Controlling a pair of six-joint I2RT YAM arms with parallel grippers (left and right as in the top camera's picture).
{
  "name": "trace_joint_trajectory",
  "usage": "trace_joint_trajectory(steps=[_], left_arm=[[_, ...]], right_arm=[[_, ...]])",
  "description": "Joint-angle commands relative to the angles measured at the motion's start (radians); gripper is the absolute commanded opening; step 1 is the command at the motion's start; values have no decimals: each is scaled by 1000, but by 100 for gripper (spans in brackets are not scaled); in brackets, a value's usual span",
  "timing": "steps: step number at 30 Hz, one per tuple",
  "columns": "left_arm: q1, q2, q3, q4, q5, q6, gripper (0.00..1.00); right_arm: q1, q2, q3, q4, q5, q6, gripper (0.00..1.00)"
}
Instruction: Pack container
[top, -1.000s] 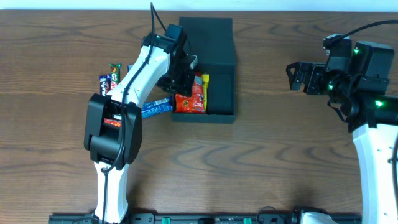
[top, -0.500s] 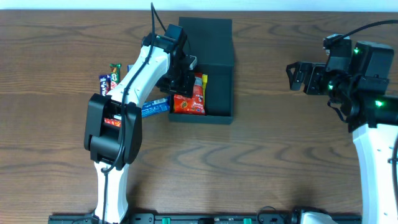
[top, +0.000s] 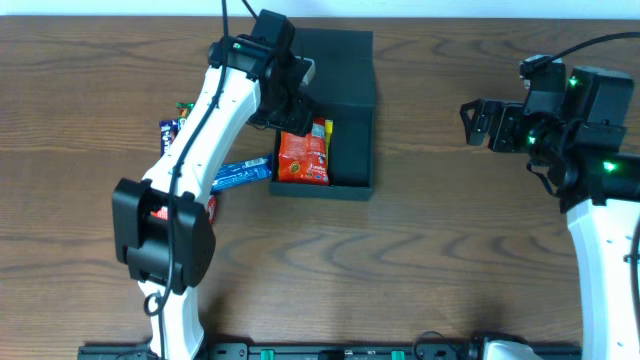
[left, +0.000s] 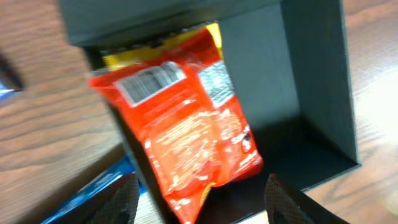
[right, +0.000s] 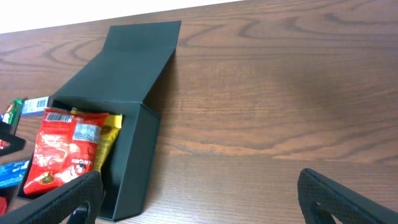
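Observation:
The container (top: 356, 150) is a dark teal-grey box with its flap lid (top: 340, 62) folded back. It holds a red snack packet (top: 302, 158) and a yellow packet (top: 329, 140) beside it. My left gripper (top: 296, 90) is open and empty, raised over the box's far left part. In the left wrist view the red packet (left: 186, 134) lies in the box (left: 311, 93), over the yellow one (left: 211, 34). My right gripper (top: 470, 122) is open and empty at the far right, well away from the box (right: 134, 168).
A blue bar (top: 240, 172) lies against the box's left side. Several more snack bars (top: 168, 130) lie on the wood table to the left, partly hidden under my left arm. A red packet (top: 212, 207) shows below the arm.
My left gripper has risen and moved back from the box, leaving the red packet lying in it. The box shifted slightly. The right arm has not moved.

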Motion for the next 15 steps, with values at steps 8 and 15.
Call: trace_joint_trajectory(steps=[8,15], left_arm=[[68,-70,18,-193,-271,-49,58],[240,-165,3,-261,-205,-37,66]], right_arm=[[-2,3,3,-1,-11,-8,99],[-2,3,3,0,-11,-8,99]])
